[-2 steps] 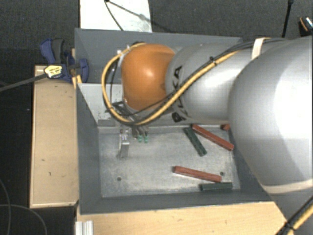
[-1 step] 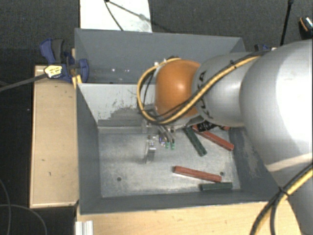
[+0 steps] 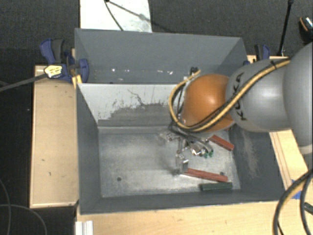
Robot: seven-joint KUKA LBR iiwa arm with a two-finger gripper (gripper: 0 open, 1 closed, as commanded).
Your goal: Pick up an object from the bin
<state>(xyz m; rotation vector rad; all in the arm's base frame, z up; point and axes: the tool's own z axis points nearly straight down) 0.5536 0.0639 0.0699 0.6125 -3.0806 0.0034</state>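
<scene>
Gripper [image 3: 182, 165] is low over the floor of the grey metal bin [image 3: 127, 165]; can't tell if it's released or clenched. The long red flat stick [image 3: 208, 174] starts at or just beside the tip and runs off right. My call: centre on that end, straddle the narrow width, close fully, lift straight. The dark green bar [image 3: 215, 186] just past it could snag.

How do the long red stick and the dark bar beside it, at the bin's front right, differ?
Colour: the red stick is red, while the dark bar is almost black. Length: the red stick looks longer than the dark bar. Place: the red stick's left end lies by the gripper, while the dark bar lies apart from it, nearer the front wall. Both are slim and lie flat on the floor of the bin.
</scene>
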